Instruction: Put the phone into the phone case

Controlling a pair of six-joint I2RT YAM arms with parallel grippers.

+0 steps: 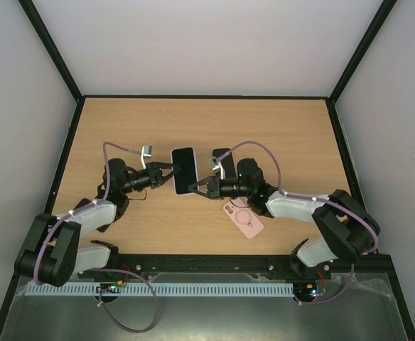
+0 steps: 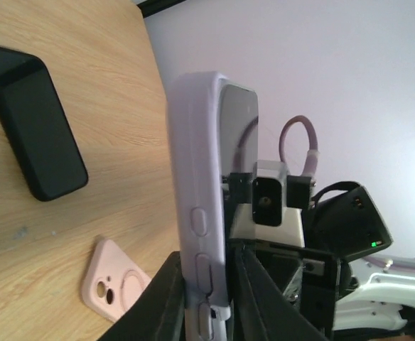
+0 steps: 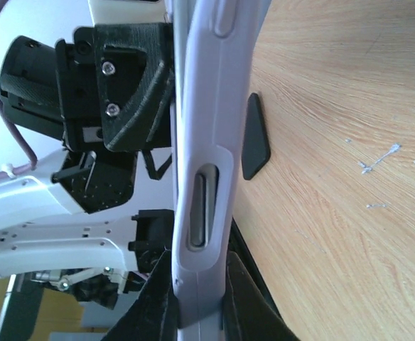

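A phone with a dark screen sits inside a lavender case (image 1: 184, 170). Both grippers hold it flat above the middle of the table. My left gripper (image 1: 166, 170) is shut on its left long edge. In the left wrist view (image 2: 207, 305) its fingers pinch the case (image 2: 200, 177) by the side buttons. My right gripper (image 1: 202, 186) is shut on the right edge near the lower corner. In the right wrist view (image 3: 197, 312) the case (image 3: 207, 142) is between its fingers, with the left gripper's black body behind it.
A black phone-shaped slab (image 1: 222, 158) lies flat just right of the held phone and shows in the left wrist view (image 2: 33, 121). A pink case (image 1: 243, 218) lies back up near the right arm and shows in the left wrist view (image 2: 111, 288). Black frame rails edge the table.
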